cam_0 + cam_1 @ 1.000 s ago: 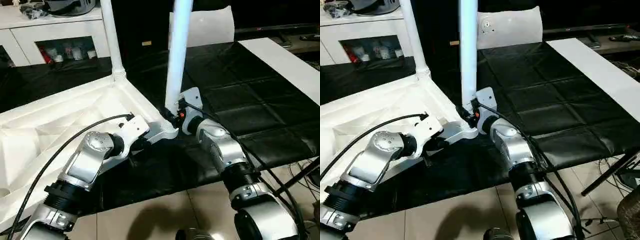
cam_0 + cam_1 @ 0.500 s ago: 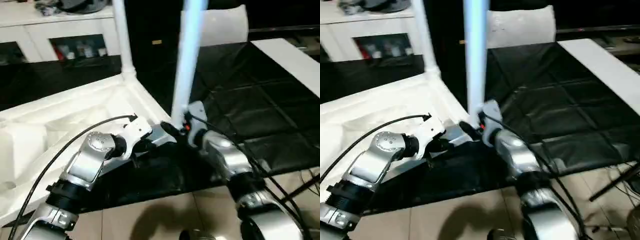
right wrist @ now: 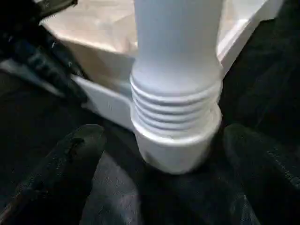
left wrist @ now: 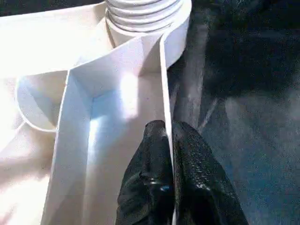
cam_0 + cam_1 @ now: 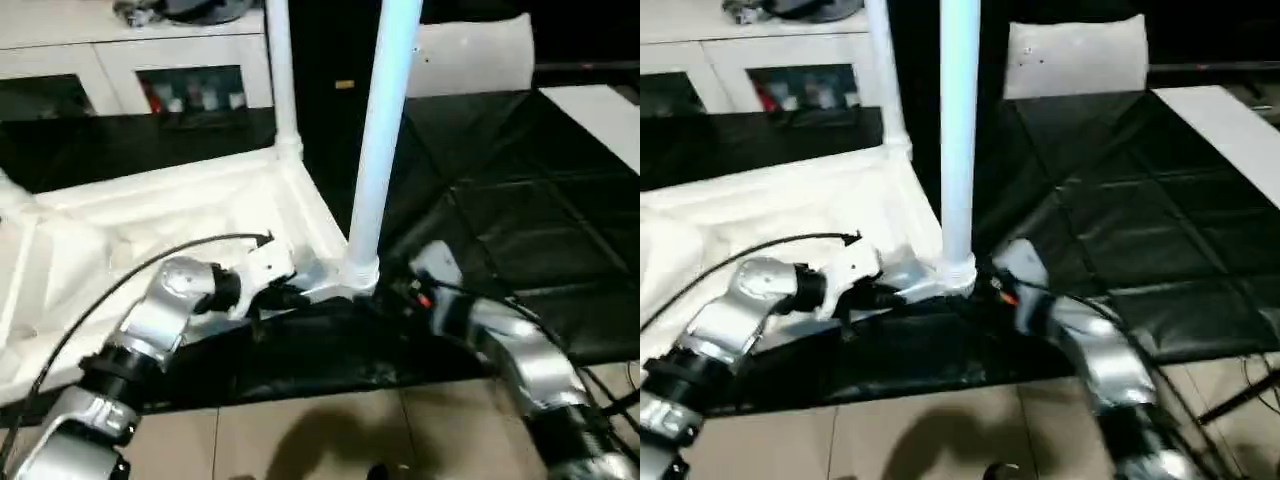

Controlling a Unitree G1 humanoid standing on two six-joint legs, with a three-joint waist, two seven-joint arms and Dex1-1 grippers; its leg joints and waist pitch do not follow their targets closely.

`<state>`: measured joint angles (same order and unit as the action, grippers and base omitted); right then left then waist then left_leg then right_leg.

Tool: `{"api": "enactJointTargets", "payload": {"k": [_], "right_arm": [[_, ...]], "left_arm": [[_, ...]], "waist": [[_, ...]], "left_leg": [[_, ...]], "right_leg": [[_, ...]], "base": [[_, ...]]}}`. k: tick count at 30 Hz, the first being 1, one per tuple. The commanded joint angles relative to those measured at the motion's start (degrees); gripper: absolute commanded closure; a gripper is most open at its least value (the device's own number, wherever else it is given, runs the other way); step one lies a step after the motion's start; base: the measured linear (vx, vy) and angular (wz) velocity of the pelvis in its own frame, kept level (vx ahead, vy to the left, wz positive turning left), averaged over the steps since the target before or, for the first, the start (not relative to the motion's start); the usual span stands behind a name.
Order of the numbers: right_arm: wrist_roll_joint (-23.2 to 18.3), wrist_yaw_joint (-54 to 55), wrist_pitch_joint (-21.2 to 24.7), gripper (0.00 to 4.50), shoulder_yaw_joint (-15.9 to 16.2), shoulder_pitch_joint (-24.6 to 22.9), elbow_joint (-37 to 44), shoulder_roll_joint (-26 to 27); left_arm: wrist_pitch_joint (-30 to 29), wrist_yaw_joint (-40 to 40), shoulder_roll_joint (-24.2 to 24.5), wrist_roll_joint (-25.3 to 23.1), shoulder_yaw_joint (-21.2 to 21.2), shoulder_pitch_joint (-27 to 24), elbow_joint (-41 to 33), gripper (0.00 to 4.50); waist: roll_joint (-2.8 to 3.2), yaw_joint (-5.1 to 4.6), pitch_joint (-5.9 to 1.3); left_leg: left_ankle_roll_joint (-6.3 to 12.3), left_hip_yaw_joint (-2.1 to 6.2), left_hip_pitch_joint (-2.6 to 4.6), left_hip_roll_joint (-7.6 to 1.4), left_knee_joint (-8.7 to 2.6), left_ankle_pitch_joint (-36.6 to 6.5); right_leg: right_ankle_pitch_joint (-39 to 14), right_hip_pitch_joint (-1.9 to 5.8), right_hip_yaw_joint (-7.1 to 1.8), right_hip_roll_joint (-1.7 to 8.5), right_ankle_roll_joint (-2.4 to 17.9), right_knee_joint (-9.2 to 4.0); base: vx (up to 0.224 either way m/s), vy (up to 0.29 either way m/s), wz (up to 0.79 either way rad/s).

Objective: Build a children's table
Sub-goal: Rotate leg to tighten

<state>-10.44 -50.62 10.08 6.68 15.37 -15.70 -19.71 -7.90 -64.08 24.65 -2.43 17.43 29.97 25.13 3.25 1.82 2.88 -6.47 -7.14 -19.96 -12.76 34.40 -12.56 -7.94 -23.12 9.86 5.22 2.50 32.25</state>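
The white table top point(image 5: 150, 240) lies upside down on the left, ribbed underside up. One white leg point(image 5: 280, 80) stands in its far corner. A second leg point(image 5: 385, 130) stands upright in the near corner socket point(image 5: 358, 275), its threaded base point(image 3: 176, 112) seated there. My left gripper point(image 4: 168, 131) is shut on the thin rim wall of the top just beside that socket. My right gripper point(image 3: 161, 132) is open, a black finger point(image 3: 70, 154) on each side of the leg's base without touching it, just on the near side of the socket.
Black padded mats point(image 5: 500, 210) cover the work surface. A flat white panel point(image 5: 470, 55) leans at the back and a long white strip point(image 5: 600, 110) lies far right. A white cabinet point(image 5: 130, 60) stands behind. Tiled floor point(image 5: 300, 440) lies along the near edge.
My right gripper has let go of the near leg and drawn back a little from it. The leg stays upright in its socket. The head camera has shifted.
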Motion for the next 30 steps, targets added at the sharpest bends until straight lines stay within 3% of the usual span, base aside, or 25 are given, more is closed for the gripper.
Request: {"api": "enactJointTargets", "payload": {"k": [1,9,11,13,16,20,30], "right_arm": [[-1.6,-2.8,0.4,0.07,-0.7,0.1,3.1,-1.2],[-2.0,-7.8,0.3,0.07,0.4,0.5,5.5,-5.0],[-1.7,-10.5,-0.2,0.07,2.1,1.2,5.6,-6.5],[-0.3,-14.0,-1.4,0.07,4.9,1.9,5.5,-7.9],[0.1,-16.0,-2.6,0.07,5.9,2.9,4.4,-8.0],[0.0,-17.9,-3.4,0.41,6.7,5.3,1.8,-7.2],[-1.3,-22.8,-3.0,1.30,8.4,7.2,-0.4,-7.4]], "left_arm": [[4.0,-3.8,0.5,0.7,1.3,2.1,-0.6,4.50],[9.9,-10.5,1.6,0.2,4.2,3.8,3.1,4.50],[12.2,-12.6,1.8,-0.1,5.0,4.5,4.3,4.50],[13.8,-14.2,2.0,-0.7,6.0,5.3,5.4,4.50],[15.3,-14.8,2.0,-1.4,6.8,6.0,6.3,4.50],[17.7,-15.9,1.7,-2.2,7.7,7.5,8.4,4.50],[21.5,-17.3,1.2,-3.0,8.7,9.4,12.5,4.50]], "waist": [[0.10,0.26,-4.35],[-0.07,1.77,-4.40],[0.15,1.89,-4.41],[-0.18,2.11,-4.48],[-0.22,2.59,-4.54],[-0.32,3.25,-4.58],[-0.44,3.76,-4.72]], "left_leg": [[6.08,-1.24,-0.54,-0.11,-3.76,-6.7],[5.63,-1.42,-0.35,-0.26,-3.77,-5.8],[5.66,-1.43,-0.47,-0.23,-3.74,-5.5],[5.93,-1.50,-0.50,-0.23,-3.67,-5.5],[5.95,-1.53,-0.47,-0.35,-3.63,-5.1],[5.76,-1.62,-0.31,-0.35,-3.59,-4.9],[5.63,-1.68,-0.41,-0.44,-3.49,-4.2]], "right_leg": [[-16.3,4.40,-3.49,3.04,6.8,-3.50],[-16.7,4.22,-3.52,3.12,6.7,-3.39],[-16.1,4.31,-3.50,3.08,6.8,-3.26],[-15.6,4.34,-3.50,3.02,6.9,-3.15],[-15.7,4.28,-3.58,3.20,7.1,-3.07],[-16.2,4.09,-3.56,3.11,7.1,-3.04],[-15.7,4.22,-3.68,3.22,7.1,-2.77]], "base": [[0.000,0.000,0.00],[0.000,0.000,0.00],[0.000,0.000,0.00],[0.000,0.000,0.00],[0.000,0.000,0.00],[0.000,0.000,0.00],[0.000,0.000,0.00]]}}
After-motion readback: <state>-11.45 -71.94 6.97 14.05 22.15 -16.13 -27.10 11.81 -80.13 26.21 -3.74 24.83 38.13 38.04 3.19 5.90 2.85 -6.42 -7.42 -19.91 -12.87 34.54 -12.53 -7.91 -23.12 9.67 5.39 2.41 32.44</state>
